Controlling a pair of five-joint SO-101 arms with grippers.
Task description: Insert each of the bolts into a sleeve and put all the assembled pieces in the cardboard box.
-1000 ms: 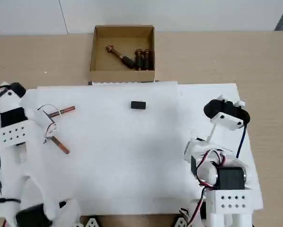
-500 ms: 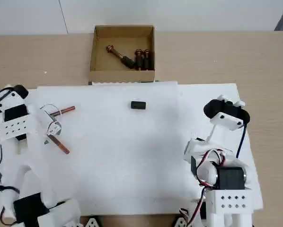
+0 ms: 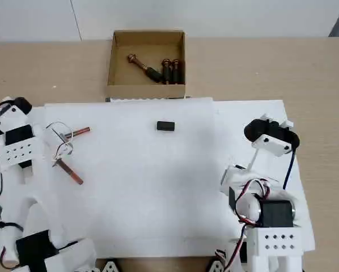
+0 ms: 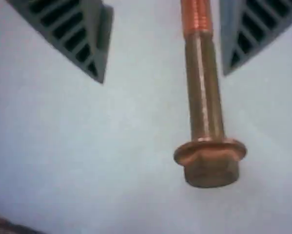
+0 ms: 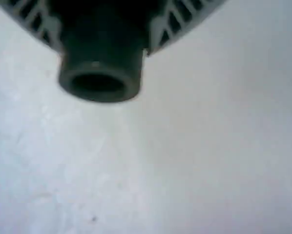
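The copper-coloured flanged bolt lies flat on the white foam sheet covering the table. Its threaded end sits between the left gripper's fingers, which stand apart and grip nothing. Over the last second the left arm has shuffled slightly above the bolt without lifting it, so the grasp is probably only being lined up. The right gripper is clamped on a black cylindrical sleeve. The brown cardboard box holds assembled pieces, and a spare black sleeve lies near it.
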